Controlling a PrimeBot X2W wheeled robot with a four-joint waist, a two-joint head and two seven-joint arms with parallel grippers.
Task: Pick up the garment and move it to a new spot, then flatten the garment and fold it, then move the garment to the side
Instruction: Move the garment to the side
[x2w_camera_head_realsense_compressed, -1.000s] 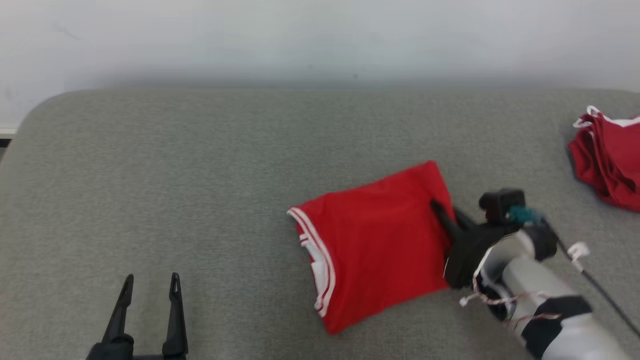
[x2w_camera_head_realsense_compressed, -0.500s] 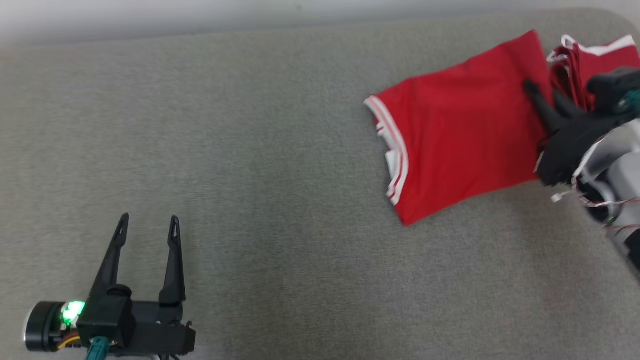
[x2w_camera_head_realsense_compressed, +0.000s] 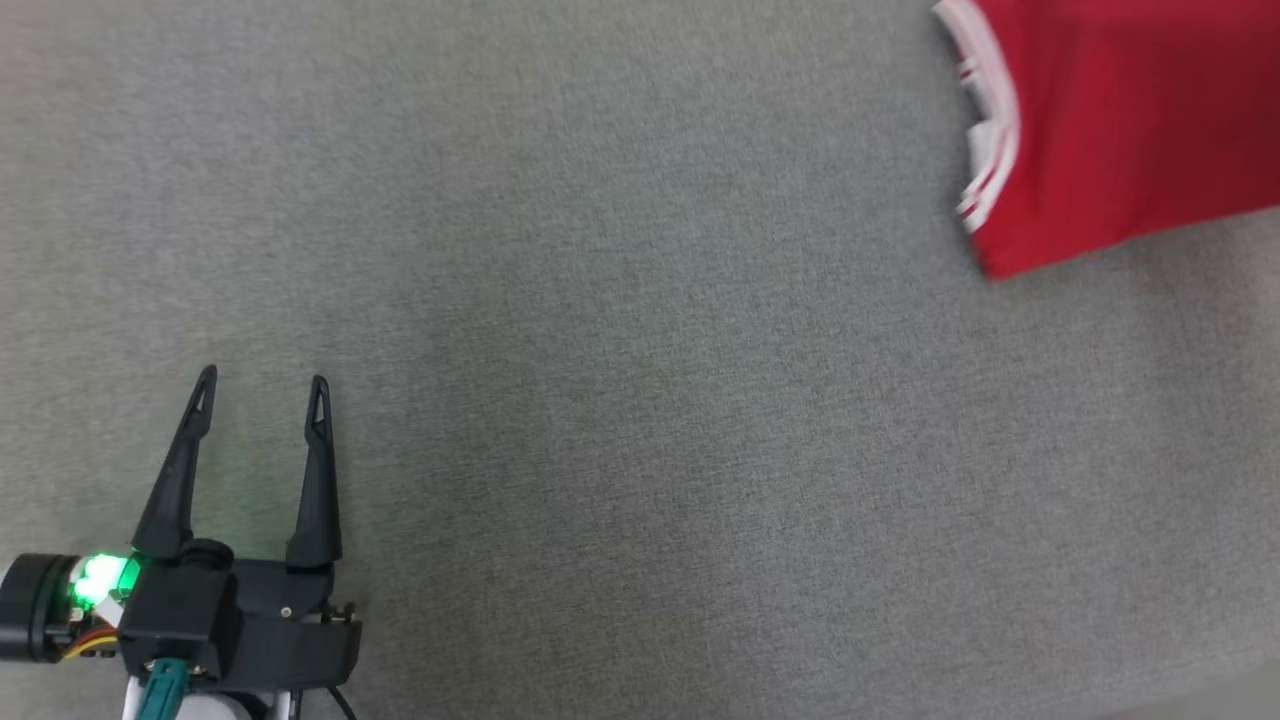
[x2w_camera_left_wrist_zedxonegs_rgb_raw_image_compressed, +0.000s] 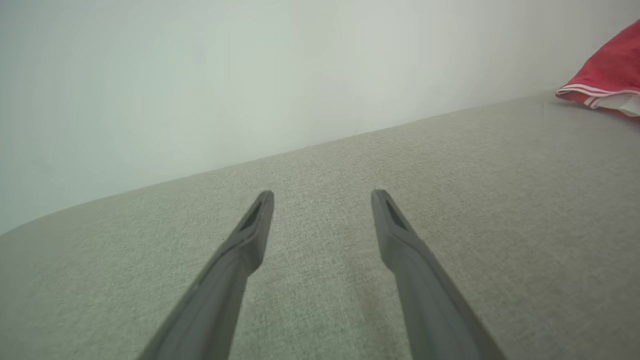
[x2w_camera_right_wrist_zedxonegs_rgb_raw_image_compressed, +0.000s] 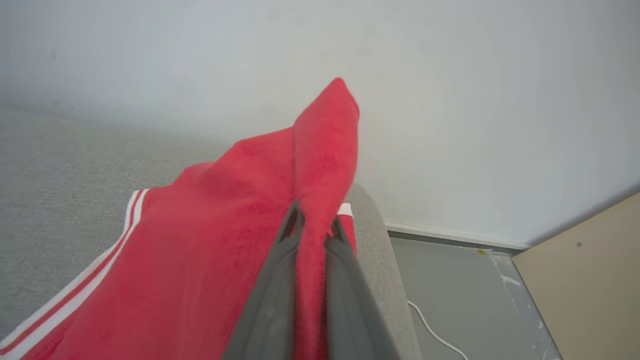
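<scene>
The garment (x2w_camera_head_realsense_compressed: 1120, 120) is a folded red piece with white stripes, lying at the top right of the head view on the grey padded surface (x2w_camera_head_realsense_compressed: 620, 400). In the right wrist view my right gripper (x2w_camera_right_wrist_zedxonegs_rgb_raw_image_compressed: 314, 227) is shut on a raised fold of the garment (x2w_camera_right_wrist_zedxonegs_rgb_raw_image_compressed: 225, 240), which stands up in a peak between the fingers. The garment's striped edge (x2w_camera_left_wrist_zedxonegs_rgb_raw_image_compressed: 605, 85) also shows at the far right of the left wrist view. My left gripper (x2w_camera_head_realsense_compressed: 260, 392) hovers open over bare surface at the lower left, far from the cloth, and its fingers (x2w_camera_left_wrist_zedxonegs_rgb_raw_image_compressed: 250, 235) hold nothing.
A pale wall (x2w_camera_left_wrist_zedxonegs_rgb_raw_image_compressed: 250, 75) rises behind the surface. In the right wrist view the surface's rounded edge (x2w_camera_right_wrist_zedxonegs_rgb_raw_image_compressed: 380, 250) drops to a grey floor (x2w_camera_right_wrist_zedxonegs_rgb_raw_image_compressed: 450, 290) with a white cable (x2w_camera_right_wrist_zedxonegs_rgb_raw_image_compressed: 435, 335) and a tan panel (x2w_camera_right_wrist_zedxonegs_rgb_raw_image_compressed: 590, 260).
The head camera has swung down, and the garment slid to the top right of its view. The right gripper stayed shut on the garment, dragging it rightward toward another red garment, now out of frame.
</scene>
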